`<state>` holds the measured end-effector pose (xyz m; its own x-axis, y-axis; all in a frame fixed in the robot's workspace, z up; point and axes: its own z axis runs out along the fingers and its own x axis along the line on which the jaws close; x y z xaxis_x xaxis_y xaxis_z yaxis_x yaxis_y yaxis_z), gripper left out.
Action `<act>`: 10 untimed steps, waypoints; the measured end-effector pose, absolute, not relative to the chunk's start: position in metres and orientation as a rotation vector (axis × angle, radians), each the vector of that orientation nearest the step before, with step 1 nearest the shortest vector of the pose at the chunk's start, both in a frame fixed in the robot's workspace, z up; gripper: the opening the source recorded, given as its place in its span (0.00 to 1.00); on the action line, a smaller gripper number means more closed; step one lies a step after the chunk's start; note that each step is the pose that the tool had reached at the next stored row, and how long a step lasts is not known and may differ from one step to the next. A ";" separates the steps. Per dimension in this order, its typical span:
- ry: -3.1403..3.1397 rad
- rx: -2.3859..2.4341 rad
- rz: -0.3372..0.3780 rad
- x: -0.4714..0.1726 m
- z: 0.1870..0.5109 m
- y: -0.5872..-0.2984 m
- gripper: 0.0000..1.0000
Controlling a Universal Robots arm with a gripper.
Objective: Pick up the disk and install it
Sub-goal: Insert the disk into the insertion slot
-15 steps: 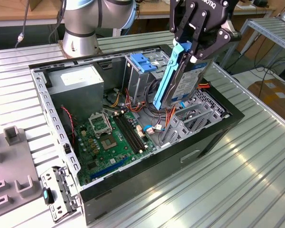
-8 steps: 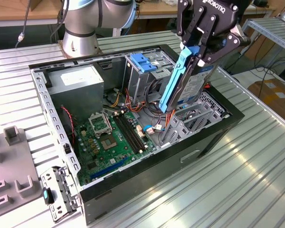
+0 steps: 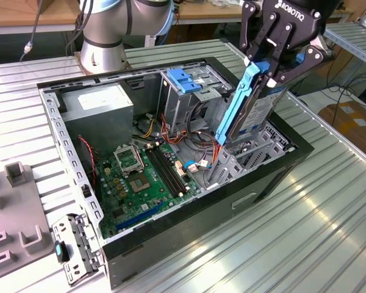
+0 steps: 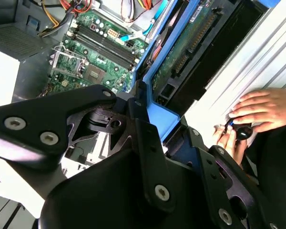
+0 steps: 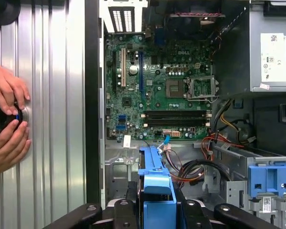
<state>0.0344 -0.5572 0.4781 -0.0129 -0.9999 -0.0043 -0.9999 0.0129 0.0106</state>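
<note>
The disk (image 3: 258,111) hangs upright on edge, a grey metal drive framed by blue plastic rails (image 3: 236,105). My gripper (image 3: 266,66) is shut on its upper end, one black finger on each side. The drive's lower end dips into the open computer case (image 3: 274,177) at the drive bay on the exterior view's right. The second wrist view looks down the disk (image 4: 189,44), showing its green circuit side and blue rail. In the first wrist view the blue carrier (image 5: 155,188) sits between my fingers (image 5: 126,212), above the case floor.
Inside the case lie the motherboard (image 3: 143,177), a grey power-supply box (image 3: 97,107), an upright metal cage with a blue top (image 3: 186,82) and loose cables (image 3: 198,143). A person's hands (image 5: 7,119) hold a small black object on the ribbed table beside the case. The robot base (image 3: 104,36) stands behind.
</note>
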 end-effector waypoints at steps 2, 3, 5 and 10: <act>-2.231 2.203 -0.014 0.041 0.477 -0.557 0.37; -2.231 2.202 -0.012 0.043 0.476 -0.557 0.37; -2.230 2.201 -0.010 0.049 0.475 -0.557 0.37; -2.228 2.200 -0.007 0.058 0.472 -0.557 0.37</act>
